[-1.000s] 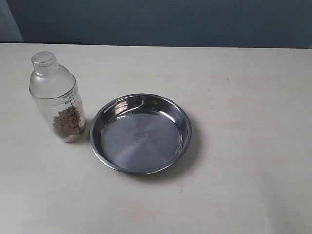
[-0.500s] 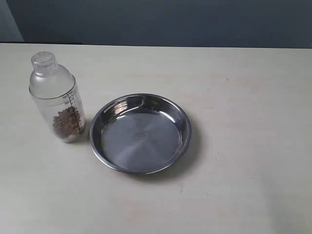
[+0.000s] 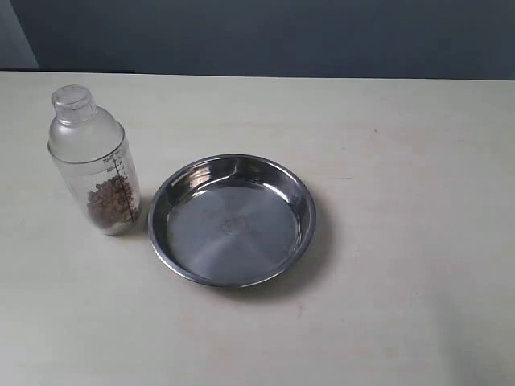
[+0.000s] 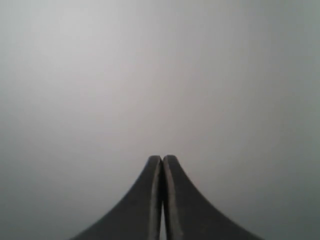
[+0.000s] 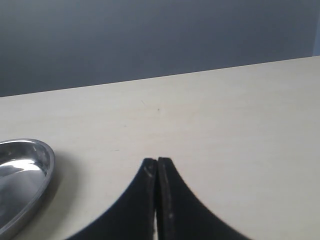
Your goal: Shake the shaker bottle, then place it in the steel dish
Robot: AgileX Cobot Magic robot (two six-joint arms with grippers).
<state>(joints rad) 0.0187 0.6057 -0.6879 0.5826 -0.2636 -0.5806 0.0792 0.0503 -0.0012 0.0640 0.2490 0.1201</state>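
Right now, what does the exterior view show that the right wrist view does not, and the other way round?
Only the exterior view shows the shaker bottle, upright close beside the steel dish, and the whole empty dish. Only the right wrist view shows the right gripper, jaws shut with nothing between them. Both show the steel dish, though the wrist view catches just one edge, the pale table and the dark wall behind.

One shaker bottle (image 3: 92,161), holding brown bits (image 3: 111,203) too many and small to count. One steel dish (image 3: 233,229). One counter (image 3: 402,241). Two grippers, the left gripper (image 4: 162,160) and the right gripper (image 5: 157,161), each with two fingers (image 4: 147,200).
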